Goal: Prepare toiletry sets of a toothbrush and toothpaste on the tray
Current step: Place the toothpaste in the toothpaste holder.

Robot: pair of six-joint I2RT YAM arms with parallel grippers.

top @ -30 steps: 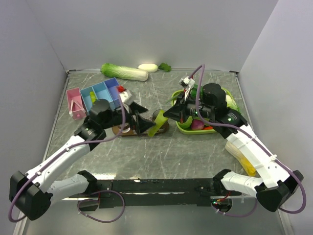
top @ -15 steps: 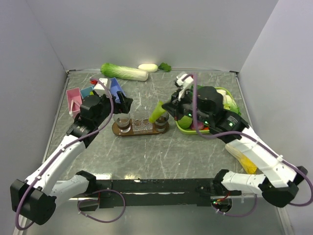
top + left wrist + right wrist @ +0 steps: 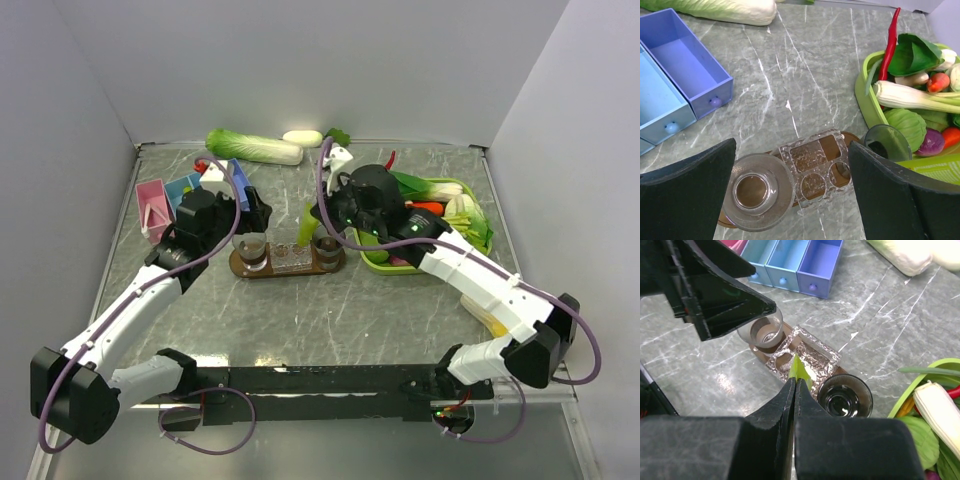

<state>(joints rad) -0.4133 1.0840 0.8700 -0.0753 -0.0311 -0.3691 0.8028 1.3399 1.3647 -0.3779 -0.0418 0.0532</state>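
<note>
Hanging over the tray in the top view, the right gripper has its fingers pressed together on a toothpaste. The tube dangles below them, just above the clear holder and beside the second tumbler. Pinching it by one end, with the rest pointing down, looks chosen so it can be lowered upright into a slot or glass. The left gripper hovers spread wide and empty, a tumbler just below and ahead of its fingertips. It probably stands off to leave the other arm room.

From the left wrist, the spread fingers frame the tray. The tumbler sits just inside the left finger, the clear holder lies between the two, and the second tumbler is just past the right finger's tip, close against the basket. The toothpaste is outside this view.

From the right wrist, the fingers meet with no gap, and the tube's green point sticks out straight ahead of them. It is over the clear holder, with the second tumbler just to their right. The first tumbler lies farther ahead and to the left, under the other arm's dark finger.

I can make out what look like toothbrushes in the pink box at the left of the top view.
</note>
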